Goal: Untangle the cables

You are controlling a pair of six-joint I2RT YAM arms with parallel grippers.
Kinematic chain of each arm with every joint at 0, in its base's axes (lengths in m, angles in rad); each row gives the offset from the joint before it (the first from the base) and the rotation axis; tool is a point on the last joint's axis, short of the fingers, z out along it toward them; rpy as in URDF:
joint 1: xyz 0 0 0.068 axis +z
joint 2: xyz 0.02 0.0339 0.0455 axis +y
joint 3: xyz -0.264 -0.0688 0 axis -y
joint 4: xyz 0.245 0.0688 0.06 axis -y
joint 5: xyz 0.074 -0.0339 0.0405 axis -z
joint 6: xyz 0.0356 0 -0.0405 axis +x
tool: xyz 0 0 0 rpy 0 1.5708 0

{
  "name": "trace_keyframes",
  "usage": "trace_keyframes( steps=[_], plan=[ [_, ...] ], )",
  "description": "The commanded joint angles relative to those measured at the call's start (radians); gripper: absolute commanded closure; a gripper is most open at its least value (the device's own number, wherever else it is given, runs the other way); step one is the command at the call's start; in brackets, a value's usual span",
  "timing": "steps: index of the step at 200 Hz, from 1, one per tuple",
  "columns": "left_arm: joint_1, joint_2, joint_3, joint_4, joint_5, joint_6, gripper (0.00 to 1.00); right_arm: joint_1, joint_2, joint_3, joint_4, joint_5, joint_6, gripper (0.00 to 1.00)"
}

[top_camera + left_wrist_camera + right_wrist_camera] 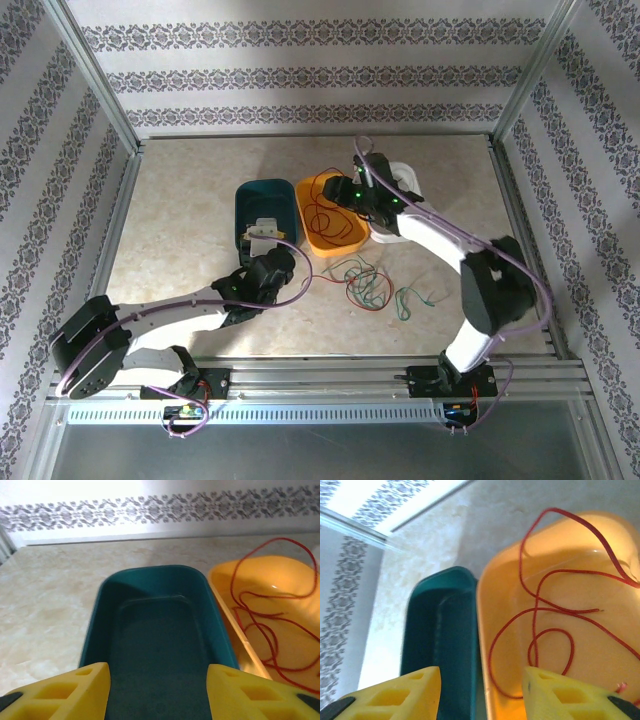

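One red cable [318, 212] lies looped inside the orange bin [345, 243], with an arc standing above the rim. The wrist views show this red cable [233, 582] [534, 625] as loose loops on the bin floor. A tangle of green and red cables [365, 281] rests on the table in front of the bins, with a green strand [410, 298] trailing right. My right gripper [347, 190] [481, 695] hovers open over the orange bin's left rim, holding nothing. My left gripper [262, 233] [158, 690] is open at the teal bin's near end.
The teal bin [252, 200] [100, 625] [415, 625] sits left of the orange bin [225, 600] [485, 625], side by side and touching. A white bin [405, 178] stands right of them, partly behind my right arm. Metal frame posts and patterned walls enclose the table.
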Motion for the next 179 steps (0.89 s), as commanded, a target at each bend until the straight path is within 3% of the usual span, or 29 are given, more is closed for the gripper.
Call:
trace_keyframes(
  steps=[1, 39, 73, 118, 179],
  plan=[
    [0.001, 0.033, 0.034, 0.05, 0.126, 0.047, 0.47, -0.003, -0.147, -0.068, -0.107, 0.006, -0.08, 0.51],
    [0.002, 0.09, 0.049, 0.09, 0.4, 0.099, 0.46, -0.005, -0.329, -0.212, -0.324, 0.031, -0.201, 0.51],
    [0.001, 0.126, 0.059, 0.068, 0.466, 0.088, 0.47, -0.006, -0.394, -0.288, -0.412, 0.024, -0.232, 0.52],
    [0.001, 0.157, 0.06, -0.005, 0.641, 0.107, 0.47, -0.037, -0.404, -0.318, -0.422, 0.01, -0.222, 0.52],
    [0.002, 0.229, 0.062, -0.007, 0.604, 0.084, 0.48, -0.04, -0.394, -0.316, -0.41, -0.008, -0.221, 0.52]
  ],
)
